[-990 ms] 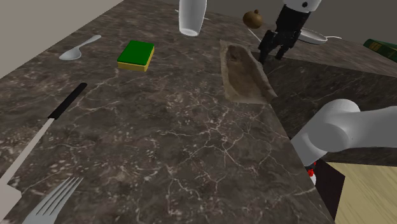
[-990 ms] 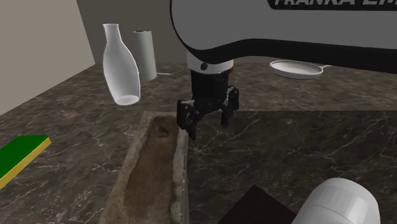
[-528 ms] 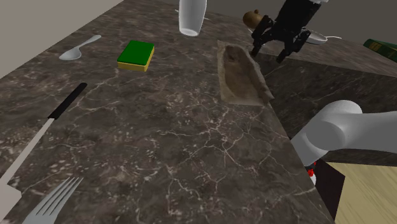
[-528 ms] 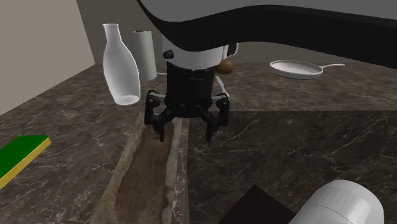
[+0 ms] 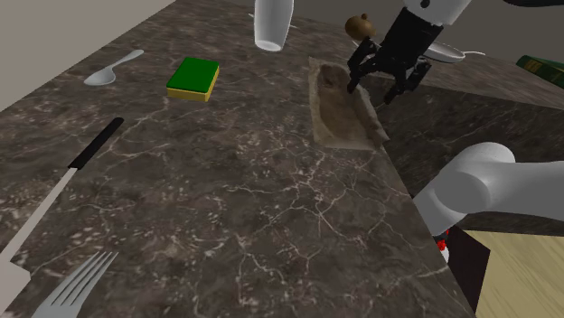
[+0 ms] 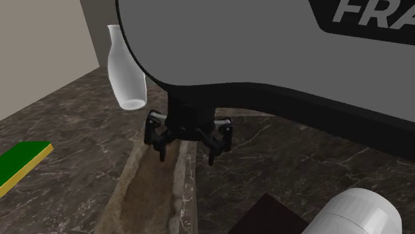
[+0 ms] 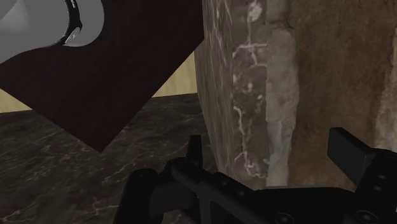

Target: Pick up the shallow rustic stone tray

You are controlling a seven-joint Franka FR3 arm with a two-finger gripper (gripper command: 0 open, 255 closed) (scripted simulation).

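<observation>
Shoulder view shows the claw point(image 5: 372, 88) wide open and empty, straddling one long wall of the tray point(image 5: 342, 117), which lies along the counter point(image 5: 226, 199) edge nearest the stand point(image 5: 468, 262). Gripped this near one end, the tray could tip and slip out.

Dark brown countertop point(image 5: 226, 181) veined in white
Black gripper point(image 5: 371, 90); at its jaws a mottled tan-grey tray point(image 5: 342, 113); well away from them a green, yellow-sided sponge point(image 5: 193, 77)
</observation>
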